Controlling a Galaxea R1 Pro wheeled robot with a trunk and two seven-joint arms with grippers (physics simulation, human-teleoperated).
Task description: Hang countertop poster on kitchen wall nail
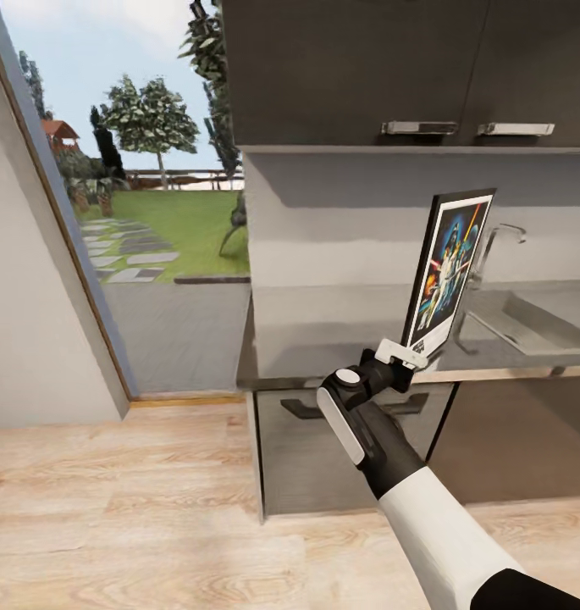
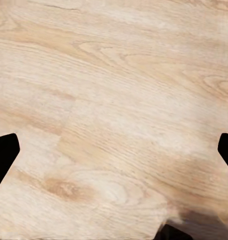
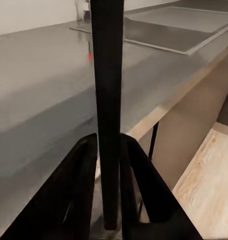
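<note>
The right hand (image 1: 406, 354) is clenching the bottom edge of the poster (image 1: 449, 268), holding it upright above the front edge of the tabletop (image 1: 323, 339), with the printed face turning toward the camera and to the right. In the right wrist view the poster (image 3: 108, 100) is showing edge-on as a thin dark strip running straight out between the two black fingers (image 3: 79, 190), which are pressing against it on either side.

The poster's long axis is standing nearly vertical, leaning a little to the right at the top, and it is extending up and away from the hand. The sink (image 1: 535, 326) and its tap (image 1: 493, 246) are lying just behind and to the right of it.

The left hand is pointing down at the pale wood floor (image 2: 114, 100); its dark fingertips (image 2: 4, 155) are sitting wide apart at the frame edges, so it is looking released and empty.

No wall nail is showing here, so the next move is probably turning to find one, with the right arm carrying.
</note>
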